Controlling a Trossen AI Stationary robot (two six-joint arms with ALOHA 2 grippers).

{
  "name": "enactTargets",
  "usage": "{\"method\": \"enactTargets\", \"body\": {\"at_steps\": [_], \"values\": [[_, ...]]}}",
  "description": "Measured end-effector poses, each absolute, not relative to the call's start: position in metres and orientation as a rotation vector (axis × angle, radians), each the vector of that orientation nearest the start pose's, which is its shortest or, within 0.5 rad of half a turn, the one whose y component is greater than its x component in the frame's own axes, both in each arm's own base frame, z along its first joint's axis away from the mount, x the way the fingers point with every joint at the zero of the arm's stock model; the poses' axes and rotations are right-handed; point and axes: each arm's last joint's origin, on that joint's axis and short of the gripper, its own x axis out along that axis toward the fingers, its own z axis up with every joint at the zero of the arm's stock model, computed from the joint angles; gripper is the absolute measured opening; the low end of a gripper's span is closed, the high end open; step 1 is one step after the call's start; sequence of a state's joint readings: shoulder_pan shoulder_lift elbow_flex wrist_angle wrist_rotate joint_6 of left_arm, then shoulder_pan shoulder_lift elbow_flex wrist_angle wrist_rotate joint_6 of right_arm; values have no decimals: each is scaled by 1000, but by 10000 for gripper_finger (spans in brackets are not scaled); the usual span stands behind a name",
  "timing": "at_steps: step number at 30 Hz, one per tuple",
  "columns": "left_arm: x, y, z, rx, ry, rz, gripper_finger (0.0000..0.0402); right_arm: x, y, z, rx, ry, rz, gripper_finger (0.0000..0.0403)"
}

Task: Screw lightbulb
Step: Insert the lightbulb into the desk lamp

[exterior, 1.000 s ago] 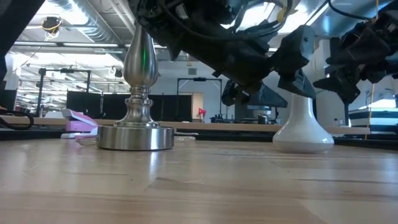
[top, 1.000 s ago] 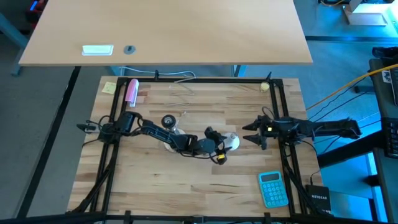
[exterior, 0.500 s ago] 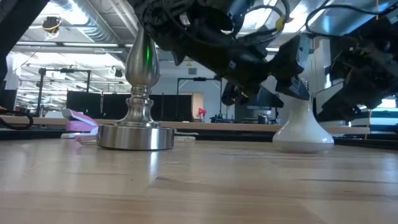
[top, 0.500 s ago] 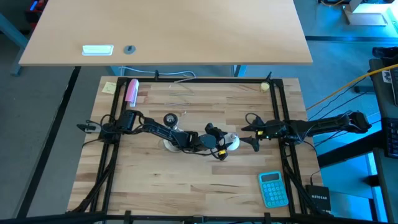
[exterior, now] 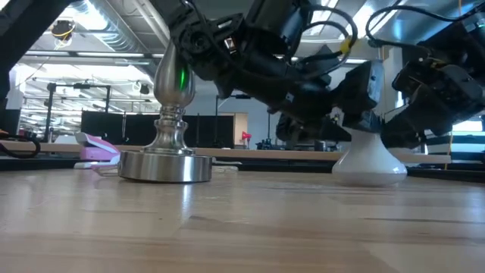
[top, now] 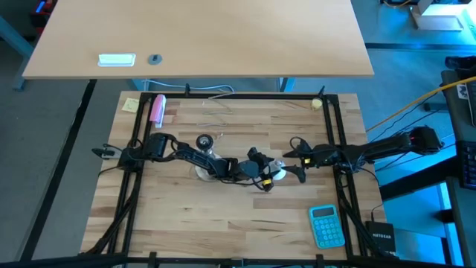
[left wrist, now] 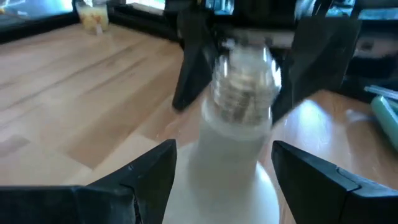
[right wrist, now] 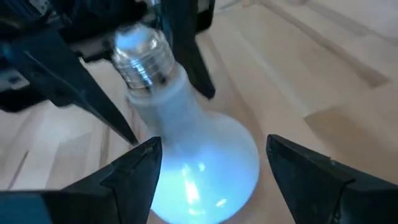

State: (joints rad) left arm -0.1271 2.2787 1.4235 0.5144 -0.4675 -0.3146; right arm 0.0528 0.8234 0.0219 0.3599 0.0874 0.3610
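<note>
The white frosted lightbulb (top: 277, 170) stands on its round globe on the wooden table, its screw neck (exterior: 368, 121) pointing up. My left gripper (left wrist: 224, 152) is open and low at the bulb's left side, one finger on either side of the bulb's lower neck. My right gripper (right wrist: 211, 152) is open and comes from the table's right, its fingers just at the bulb's right side, at the height of the neck. I see no finger touching the bulb. The shiny metal socket stand (exterior: 168, 129) (top: 202, 143) stands to the left, under my left arm.
A blue calculator (top: 326, 225) lies near the right front of the table. A pink object (top: 157, 109) and a yellow note (top: 131, 105) lie at the far left. Black frame rails (top: 336, 134) run along the table's sides.
My right gripper has gone toward the table's left and down, up to the bulb, and now has its fingers at the height of the neck. My left gripper has come down and a little closer around the bulb's neck. The bulb has stayed in place.
</note>
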Motion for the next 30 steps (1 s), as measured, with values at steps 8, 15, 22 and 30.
{"method": "enactTargets", "body": {"at_steps": [8, 15, 22, 30], "values": [[484, -48, 127, -216, 270, 388, 253, 152, 6, 115, 334, 425, -108, 292], [483, -48, 127, -261, 265, 394, 253, 162, 7, 110, 345, 411, -63, 291], [483, -47, 126, -251, 270, 393, 253, 168, 9, 104, 354, 418, -26, 291], [484, -48, 128, -225, 247, 383, 253, 172, 10, 105, 350, 421, 16, 291]]}}
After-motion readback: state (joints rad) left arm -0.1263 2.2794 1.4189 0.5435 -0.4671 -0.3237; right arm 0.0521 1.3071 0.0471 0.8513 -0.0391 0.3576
